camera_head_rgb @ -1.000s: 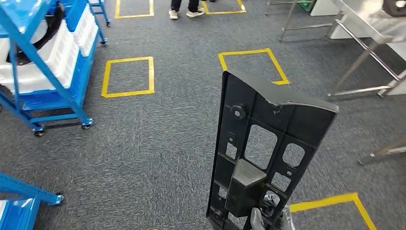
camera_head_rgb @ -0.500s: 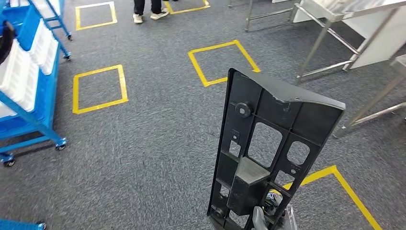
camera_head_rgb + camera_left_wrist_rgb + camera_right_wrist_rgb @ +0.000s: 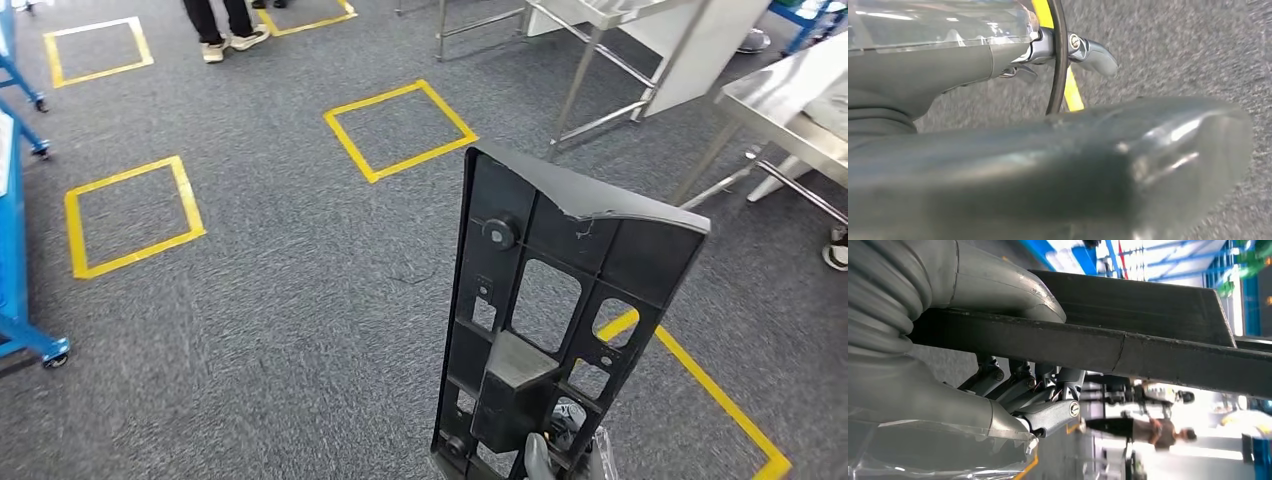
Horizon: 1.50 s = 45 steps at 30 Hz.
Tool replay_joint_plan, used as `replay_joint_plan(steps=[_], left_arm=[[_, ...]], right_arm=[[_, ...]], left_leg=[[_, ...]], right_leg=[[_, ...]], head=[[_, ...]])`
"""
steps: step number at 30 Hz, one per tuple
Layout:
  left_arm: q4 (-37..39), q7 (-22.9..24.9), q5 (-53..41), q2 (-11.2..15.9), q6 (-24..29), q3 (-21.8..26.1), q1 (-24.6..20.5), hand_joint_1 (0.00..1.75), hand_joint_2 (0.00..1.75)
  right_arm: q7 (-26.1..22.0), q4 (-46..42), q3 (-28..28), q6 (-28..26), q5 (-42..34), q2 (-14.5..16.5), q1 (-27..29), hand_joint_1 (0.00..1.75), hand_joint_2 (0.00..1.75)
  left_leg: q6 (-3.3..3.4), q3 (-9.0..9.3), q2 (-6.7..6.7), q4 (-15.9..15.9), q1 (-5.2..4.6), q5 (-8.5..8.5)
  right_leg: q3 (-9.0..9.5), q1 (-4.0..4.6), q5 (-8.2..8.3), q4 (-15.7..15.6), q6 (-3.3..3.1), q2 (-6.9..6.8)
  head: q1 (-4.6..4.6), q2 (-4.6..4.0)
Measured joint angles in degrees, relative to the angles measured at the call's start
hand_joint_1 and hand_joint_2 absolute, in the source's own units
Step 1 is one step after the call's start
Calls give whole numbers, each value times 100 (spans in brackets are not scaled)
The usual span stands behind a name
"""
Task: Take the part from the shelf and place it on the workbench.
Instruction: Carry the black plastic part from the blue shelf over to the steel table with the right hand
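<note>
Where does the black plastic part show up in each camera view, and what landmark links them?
Head view: the black plastic part stands upright at lower centre-right, held at its base.
Left wrist view: not identifiable; a blurred dark shape fills the foreground.
Right wrist view: the part crosses the frame as a long dark bar, gripped by the right robot hand.
Shared landmark: yellow floor tape.

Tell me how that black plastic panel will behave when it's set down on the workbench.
The black panel looks stiff: it stands straight though the right hand grips only its lower end. Ribs and cutouts suggest it is light for its size. Tall and thin, it would probably tip if stood on edge, so lay it flat.
</note>
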Motion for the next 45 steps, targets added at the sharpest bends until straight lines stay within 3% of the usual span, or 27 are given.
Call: replay_joint_plan(steps=[2,3,4,6,8,9,11,13,16,17,18,19,20,22,24,26,28,30,32,33,34,35,37,39,41,43,45], left_arm=[[1,1,-10,9,0,0,19,0,0],[1,1,-17,12,0,0,19,0,0],[1,1,-26,14,-1,-1,14,0,0],[1,0,-44,14,-2,-3,-2,0,0],[1,-2,-52,15,-2,-4,-18,0,0],[1,-3,-52,15,-2,-4,-25,0,0],[1,-7,-54,16,-2,-7,-40,0,0],[1,-13,-55,25,-3,-10,-50,0,0],[1,-14,-60,38,-6,-11,-39,0,0],[1,-13,-61,41,-7,-11,-26,0,0],[1,-12,-61,48,-7,-10,-15,0,0],[1,-11,-63,55,-7,-9,-10,0,0],[1,-11,-65,63,-7,-9,-9,0,0],[1,-12,-69,81,-7,-9,-15,0,0],[1,-11,-70,89,-8,-9,-23,0,0],[1,-10,-70,85,-9,-9,-39,0,0],[1,-15,-72,79,-14,-10,-54,0,0],[1,-17,-73,81,-18,-10,-44,0,0],[1,-16,-74,85,-17,-9,-30,0,0],[0,-16,-75,86,-18,-9,-28,0,0],[-1,-16,-79,85,-20,-9,-33,0,0],[-1,-16,-86,83,-25,-10,-40,0,0],[-1,-17,-105,72,-40,-13,-52,0,0],[-5,-17,-116,60,-54,-15,-57,0,0],[-11,-18,-119,46,-64,-26,-70,0,0],[-22,-20,-120,35,-78,-45,-82,0,0],[-33,-20,-121,31,-85,-56,-72,0,0]], right_arm=[[-1,20,-1,10,-5,0,-7,175,175],[-1,34,-2,14,-8,0,-5,175,175],[-3,45,-2,16,-10,0,-3,175,175],[-13,58,-2,17,-9,0,-11,175,175],[-27,62,-3,17,-7,1,-26,175,175],[-31,64,-3,17,-5,1,-32,175,175],[-37,63,-4,16,-4,1,-30,175,175],[-46,60,-7,12,-2,2,-26,175,175],[-56,61,-11,-4,9,7,-33,175,175],[-56,64,-12,-14,26,8,-31,175,175],[-56,68,-13,-30,51,9,-28,175,175],[-56,71,-13,-50,81,9,-26,175,175],[-55,73,-13,-68,107,9,-26,175,175],[-50,73,-13,-105,138,9,-31,175,175],[-45,73,-13,-120,152,9,-31,175,175],[-43,70,-13,-122,163,8,-14,175,175],[-37,61,-13,-130,169,6,-5,175,175],[-22,53,-13,-152,174,3,-27,175,175],[2,52,-13,-187,177,1,-42,175,175],[19,52,-14,-201,177,-1,-41,175,175],[37,47,-14,-209,177,-3,-39,175,175],[54,37,-15,-213,177,-5,-38,175,175],[77,1,-15,-213,176,-7,-42,175,175],[92,-39,-15,-219,170,-8,-43,175,175],[115,-82,-15,-228,163,-7,-25,175,175],[143,-127,-15,-236,163,3,-5,175,175],[173,-159,-15,-249,173,20,-12,175,175]], left_leg=[[6,4,171,3,-14,-18],[3,14,249,4,-17,-31],[-3,31,318,4,-18,-48],[-31,88,435,1,-26,-90],[-83,143,530,-6,-39,-132],[-115,164,581,-17,-44,-144],[-178,222,680,-48,-42,-173],[-227,181,546,144,-34,-348],[-250,-343,143,1232,-23,-856],[-249,-511,101,1523,-23,-913],[-242,-595,81,1618,-24,-856],[-228,-568,59,1465,-26,-675],[-210,-444,-2,1108,-26,-420],[-169,-165,-238,364,-21,-74],[-136,-67,-359,93,-33,-32],[-79,-52,-254,55,-33,-7],[-3,-32,-122,-1,-10,36],[36,-31,22,-29,-10,53],[43,-39,182,-27,-23,44],[42,-36,260,-26,-26,34],[37,-26,331,-25,-28,23],[27,-8,397,-25,-29,8],[-9,42,515,-24,-42,-30],[-62,80,617,-23,-54,-64],[-122,119,717,-40,-57,-84],[-182,113,569,69,-47,-194],[-219,-118,238,616,-30,-521]], right_leg=[[-270,-19,-167,525,23,-87],[-277,-25,-102,529,26,-109],[-166,-27,59,313,21,-141],[244,3,396,-444,-27,-350],[488,62,510,-906,-93,-520],[496,90,486,-936,-122,-521],[510,84,507,-982,-173,-387],[563,43,540,-1061,-234,-266],[591,26,550,-1092,-285,-83],[594,33,545,-1085,-291,-5],[599,39,541,-1077,-294,77],[608,42,535,-1064,-292,164],[615,41,525,-1047,-284,245],[605,43,500,-993,-248,389],[561,32,496,-961,-185,505],[522,15,512,-960,-116,584],[436,30,393,-794,-63,368],[156,29,52,-211,-16,27],[-174,-3,-213,449,24,-91],[-231,-15,-201,561,36,-109],[-171,-23,-85,450,38,-130],[0,-23,107,130,29,-178],[423,18,404,-665,-28,-414],[604,74,472,-1025,-91,-538],[595,86,483,-1042,-143,-417],[624,49,520,-1109,-205,-299],[646,15,548,-1154,-255,-183]], head=[[0,0],[1,0],[1,0],[1,0],[1,0],[1,0],[0,0],[-3,0],[-5,0],[-5,0],[-5,0],[-5,0],[-5,0],[-5,0],[-4,0],[-4,0],[-2,0],[-1,0],[-1,0],[-1,0],[-1,0],[0,0],[-1,0],[-1,0],[-1,0],[-2,0],[-2,0]])
